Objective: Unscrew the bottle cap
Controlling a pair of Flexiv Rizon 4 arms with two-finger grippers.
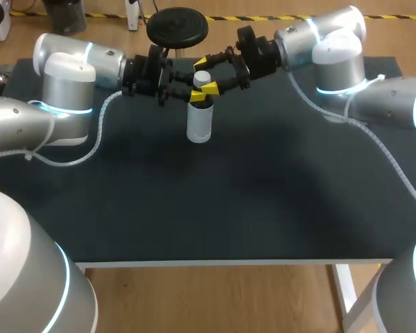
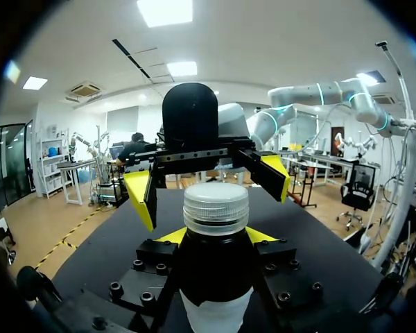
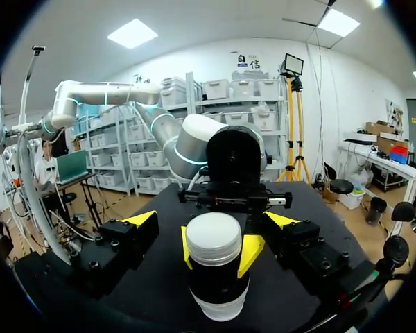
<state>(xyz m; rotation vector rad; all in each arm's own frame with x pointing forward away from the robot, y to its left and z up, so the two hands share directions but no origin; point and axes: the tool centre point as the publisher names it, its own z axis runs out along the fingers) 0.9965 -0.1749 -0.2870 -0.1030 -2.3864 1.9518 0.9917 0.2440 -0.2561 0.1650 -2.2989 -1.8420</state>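
Observation:
A bottle (image 1: pixel 199 123) with a white lower body, a dark upper part and a pale ribbed cap (image 1: pixel 202 78) stands upright near the far middle of the table. My left gripper (image 1: pixel 200 98) comes in from the left and is shut on the bottle's dark upper part just under the cap; the left wrist view shows the bottle (image 2: pixel 215 277) between its fingers. My right gripper (image 1: pixel 205 75) reaches in from the right at cap height. It stands open, one fingertip on either side of the cap (image 3: pixel 213 238) and clear of it.
The bottle stands on a black tabletop (image 1: pixel 229 194). White cables (image 1: pixel 100 132) hang from both arms across its left and right sides. The table's pale front edge (image 1: pixel 215 263) runs across the near side.

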